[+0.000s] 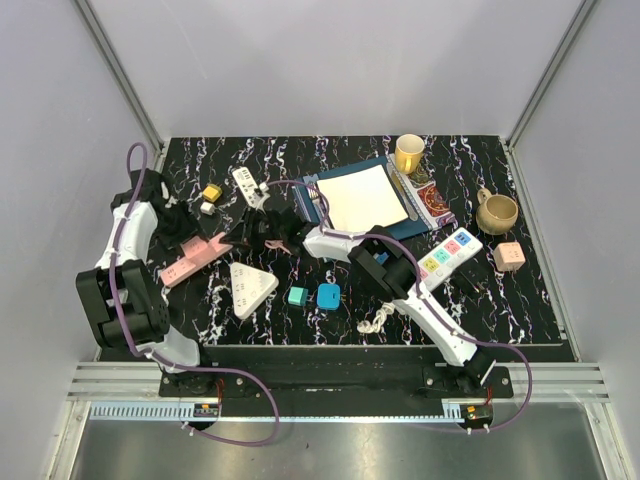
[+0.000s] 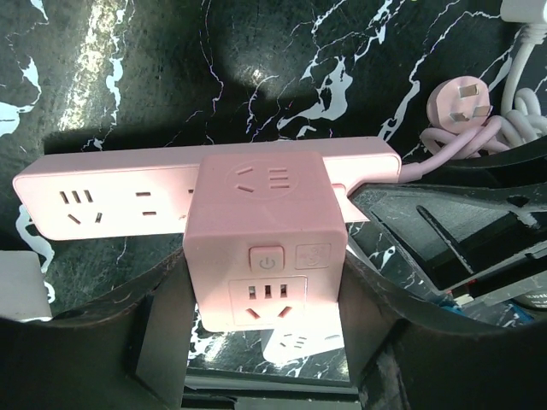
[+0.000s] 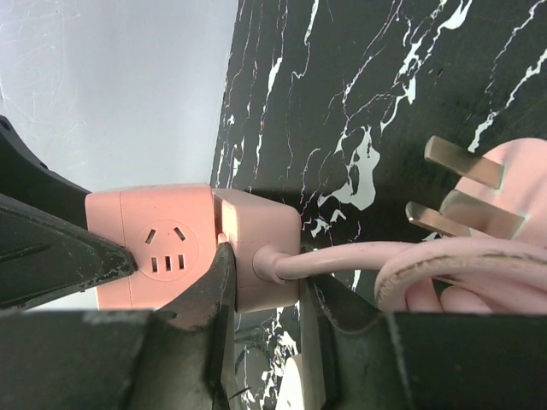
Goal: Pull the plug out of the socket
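L gripper (image 2: 265, 286) on plug (image 2: 263, 201); strip (image 1: 180, 266) diag.

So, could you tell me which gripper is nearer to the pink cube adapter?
Left. The left gripper grips the pink cube adapter; the right gripper clamps the cable end of the pink strip, beside it.

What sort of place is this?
Probably a robot test booth: plain walls enclose a marbled table, two arms bolted at its edge, odd props like a pink power strip and yellow cup.
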Controlling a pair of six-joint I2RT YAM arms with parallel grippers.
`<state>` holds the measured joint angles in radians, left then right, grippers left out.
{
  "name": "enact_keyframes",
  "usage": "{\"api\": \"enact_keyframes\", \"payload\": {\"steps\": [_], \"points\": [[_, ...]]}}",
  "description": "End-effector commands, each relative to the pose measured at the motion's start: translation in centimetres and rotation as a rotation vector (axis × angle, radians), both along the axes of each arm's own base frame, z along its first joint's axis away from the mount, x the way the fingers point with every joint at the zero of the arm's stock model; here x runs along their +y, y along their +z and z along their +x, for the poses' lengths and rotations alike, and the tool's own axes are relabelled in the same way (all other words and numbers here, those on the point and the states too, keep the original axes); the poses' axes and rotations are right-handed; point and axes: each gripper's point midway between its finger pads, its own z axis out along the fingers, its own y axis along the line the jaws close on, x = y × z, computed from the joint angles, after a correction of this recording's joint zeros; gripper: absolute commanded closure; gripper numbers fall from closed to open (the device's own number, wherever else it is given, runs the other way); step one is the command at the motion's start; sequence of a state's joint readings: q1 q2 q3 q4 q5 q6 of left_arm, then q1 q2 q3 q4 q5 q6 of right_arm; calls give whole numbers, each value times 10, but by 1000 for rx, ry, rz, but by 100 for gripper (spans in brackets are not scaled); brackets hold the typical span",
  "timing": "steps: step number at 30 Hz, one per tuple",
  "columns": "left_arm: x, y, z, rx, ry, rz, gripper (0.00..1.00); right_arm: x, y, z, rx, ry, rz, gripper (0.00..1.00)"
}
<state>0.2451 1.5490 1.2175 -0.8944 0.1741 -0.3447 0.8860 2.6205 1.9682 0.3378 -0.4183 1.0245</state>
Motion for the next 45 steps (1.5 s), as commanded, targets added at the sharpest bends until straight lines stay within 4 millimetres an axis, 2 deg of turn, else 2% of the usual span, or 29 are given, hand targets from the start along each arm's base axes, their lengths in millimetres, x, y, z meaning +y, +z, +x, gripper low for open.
{"api": "enact_keyframes", "payload": {"steps": [1,3,5,8,11,13,15,17,18,19,23,25,27,31,35,38,39,44,45], "points": [[-29,42,10,-168,-21,-179,100,-28,-85,-16,36,-24,-272,100],[-5,34,3,-142,46,-22,100,-28,-85,-16,31,-21,-277,100],[0,29,1,-113,35,45,100,-28,-83,-16,24,-17,-280,100],[-8,26,2,-61,-19,100,100,-29,-85,-16,19,-15,-288,100],[-25,36,11,-98,-77,20,100,-28,-86,-15,16,-13,-288,100],[-43,51,17,-157,-112,-191,100,-29,-87,-16,19,-13,-292,100],[-39,64,21,-207,-76,-307,100,-28,-88,-16,26,-10,-291,100],[-24,65,17,-200,-44,-195,100,-28,-89,-18,33,-5,-291,100],[-7,56,11,-161,-5,-80,100,-29,-90,-18,31,-5,-294,100],[-5,53,8,-146,-4,-46,100,-29,-88,-18,28,-5,-292,100],[-9,29,1,-71,-36,-10,100,-28,-84,-16,14,-6,-294,100],[-10,29,2,-69,-40,-11,100,-28,-83,-16,13,-2,-290,100],[-1,36,2,-85,-21,44,100,-28,-83,-17,14,0,-291,100],[11,65,7,-159,8,117,100,-26,-81,-17,9,7,-283,100],[29,87,17,-206,74,199,100,-23,-71,-16,9,11,-262,97],[42,89,24,-213,113,255,100,-23,-60,-17,-1,14,-249,89],[44,88,26,-210,118,262,100,-22,-53,-17,-7,17,-238,78],[61,76,41,-184,127,270,100,-19,-25,-22,-26,52,-200,45],[62,70,44,-169,124,261,100,-18,-11,-21,-41,51,-184,39]]}}
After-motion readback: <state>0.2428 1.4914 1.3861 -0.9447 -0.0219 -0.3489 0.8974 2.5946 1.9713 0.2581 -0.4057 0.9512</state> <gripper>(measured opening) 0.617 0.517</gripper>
